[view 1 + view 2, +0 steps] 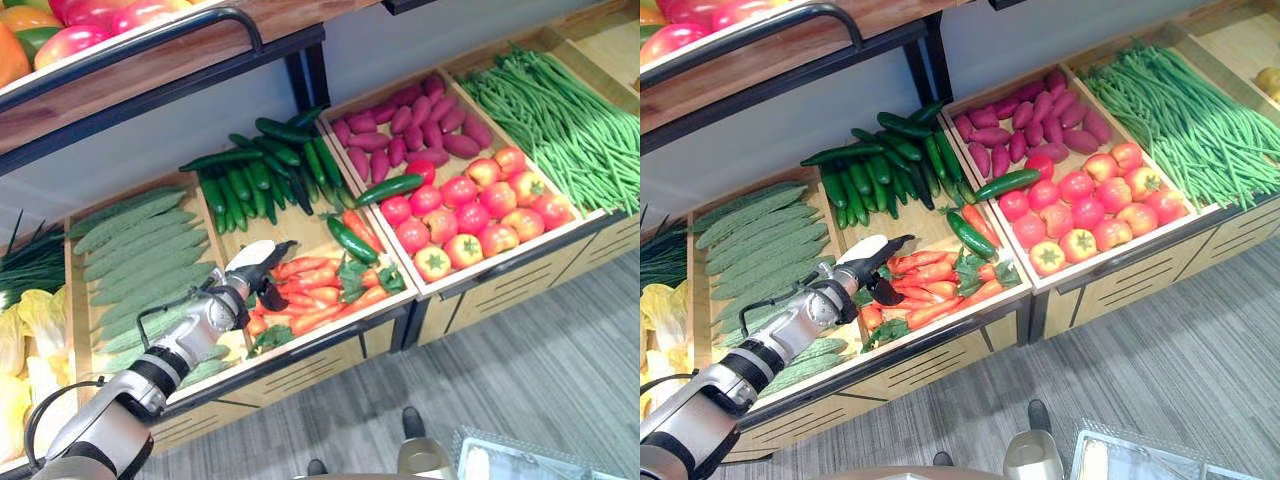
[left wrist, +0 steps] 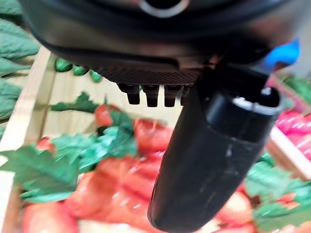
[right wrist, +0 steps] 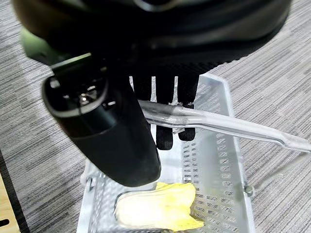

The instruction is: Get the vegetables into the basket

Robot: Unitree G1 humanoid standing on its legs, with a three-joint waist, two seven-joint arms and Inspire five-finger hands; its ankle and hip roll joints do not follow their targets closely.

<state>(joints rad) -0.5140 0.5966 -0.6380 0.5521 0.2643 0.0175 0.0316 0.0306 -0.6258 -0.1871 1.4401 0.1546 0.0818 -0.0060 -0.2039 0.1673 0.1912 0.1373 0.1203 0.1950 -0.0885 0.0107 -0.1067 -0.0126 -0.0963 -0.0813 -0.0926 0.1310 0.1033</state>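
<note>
Left hand (image 1: 250, 272), fingers straight and apart, hovers at nine o'clock of the carrots (image 1: 310, 285): stiff, light, best pinched mid-length. Right hand (image 3: 160, 97) is curled round the basket (image 3: 218, 160) handle (image 3: 214, 124); yellow leafy vegetable (image 3: 158, 208) inside.

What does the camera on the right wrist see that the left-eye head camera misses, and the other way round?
The right wrist view alone shows the right hand, its fingers curled round the clear handle of the basket, and a pale yellow leafy vegetable lying inside. The left eye view alone shows the produce stand: the left hand over the carrots, plus cucumbers, tomatoes and green beans. Both share the grey striped floor and the basket, of which the head view catches just a corner.
</note>
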